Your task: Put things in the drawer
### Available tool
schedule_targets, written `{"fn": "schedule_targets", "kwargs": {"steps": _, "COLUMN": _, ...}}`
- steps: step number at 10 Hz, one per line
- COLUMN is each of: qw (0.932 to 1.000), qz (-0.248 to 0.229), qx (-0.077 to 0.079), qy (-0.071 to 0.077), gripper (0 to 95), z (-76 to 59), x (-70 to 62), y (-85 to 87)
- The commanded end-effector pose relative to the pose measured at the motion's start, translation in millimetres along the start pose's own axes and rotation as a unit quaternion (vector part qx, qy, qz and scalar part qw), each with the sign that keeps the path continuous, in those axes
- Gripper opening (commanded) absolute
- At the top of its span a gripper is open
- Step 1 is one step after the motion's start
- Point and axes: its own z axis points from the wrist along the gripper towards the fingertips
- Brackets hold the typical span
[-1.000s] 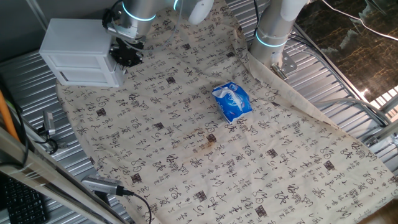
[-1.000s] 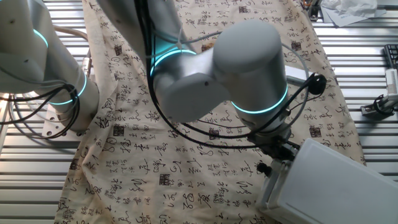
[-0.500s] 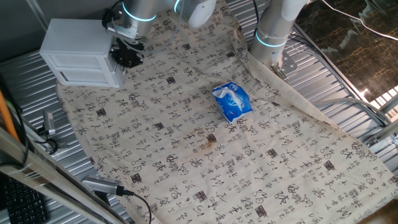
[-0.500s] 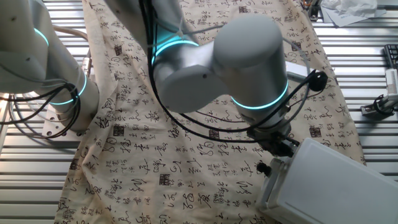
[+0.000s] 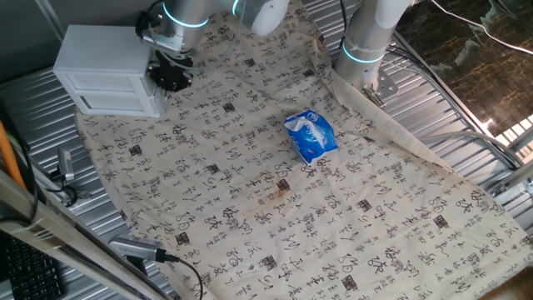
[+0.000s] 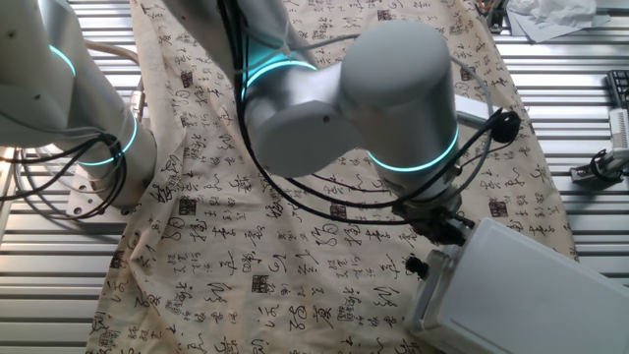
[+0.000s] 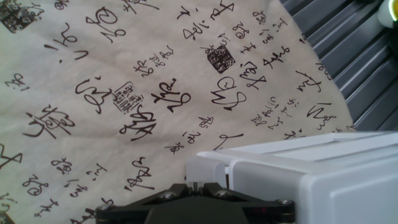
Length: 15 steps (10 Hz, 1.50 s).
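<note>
Black calligraphy and seal stamps, none readable, cover the cloth on the worktop. Only one fixed view shows the blue packet mid-cloth, well apart from the white cabinet. The end effector sits against the drawer front; it is pressed together. The block appears nowhere.

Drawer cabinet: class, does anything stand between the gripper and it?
Nothing visible does. The gripper sits right beside the white cabinet, with only the patterned cloth under them. The blue packet lies well apart, in the middle of the cloth.
</note>
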Motion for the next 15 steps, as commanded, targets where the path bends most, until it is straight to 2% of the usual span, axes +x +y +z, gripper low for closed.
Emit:
{"fn": "schedule_targets", "kwargs": {"steps": 1, "qw": 0.9998, "qz": -0.008, "qx": 0.015, "qy": 0.007, "gripper": 0.0, "z": 0.7, "x": 3.8, "y": -7.0}}
{"fn": "schedule_targets", "kwargs": {"steps": 5, "qw": 0.9994, "qz": -0.017, "qx": 0.030, "qy": 0.008, "gripper": 0.0, "z": 1.3, "x": 5.7, "y": -13.9}}
{"fn": "schedule_targets", "kwargs": {"steps": 10, "qw": 0.9997, "qz": 0.000, "qx": 0.021, "qy": 0.014, "gripper": 0.0, "z": 3.3, "x": 4.0, "y": -8.8}}
{"fn": "schedule_targets", "kwargs": {"steps": 13, "qw": 0.9995, "qz": 0.009, "qx": 0.019, "qy": 0.024, "gripper": 0.0, "z": 5.3, "x": -0.1, "y": -1.4}}
{"fn": "schedule_targets", "kwargs": {"steps": 15, "qw": 0.9995, "qz": 0.009, "qx": 0.017, "qy": 0.025, "gripper": 0.0, "z": 7.0, "x": 3.5, "y": 0.5}}
